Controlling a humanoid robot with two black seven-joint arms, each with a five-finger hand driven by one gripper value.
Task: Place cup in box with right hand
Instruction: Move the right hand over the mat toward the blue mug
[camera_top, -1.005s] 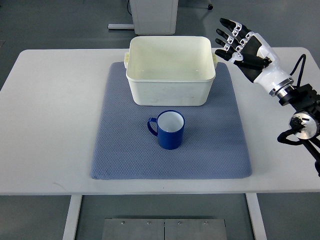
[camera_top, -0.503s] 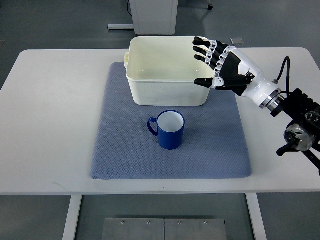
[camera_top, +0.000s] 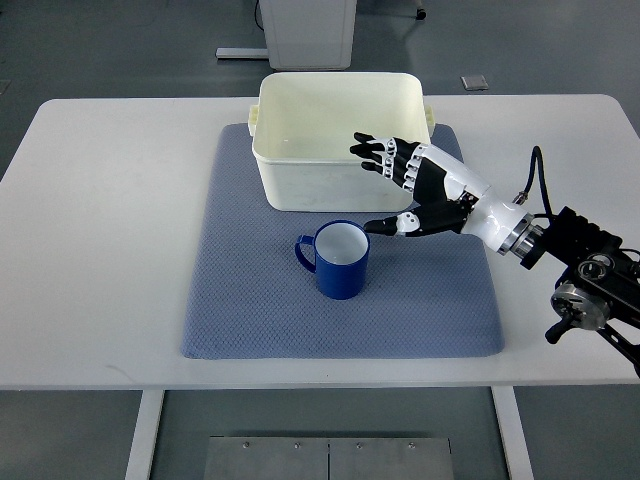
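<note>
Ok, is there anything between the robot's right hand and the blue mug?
Nothing. In the top view the thumb tip of the open right hand already appears right at the rim of the blue mug.

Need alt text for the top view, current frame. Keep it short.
The right robot hand, fingers spread and holding nothing, reaches in from the right toward a blue mug with a white interior, not yet touching it. The mug stands upright on a blue-grey mat on a white table, handle to the picture's left, just in front of an empty cream plastic box.
</note>
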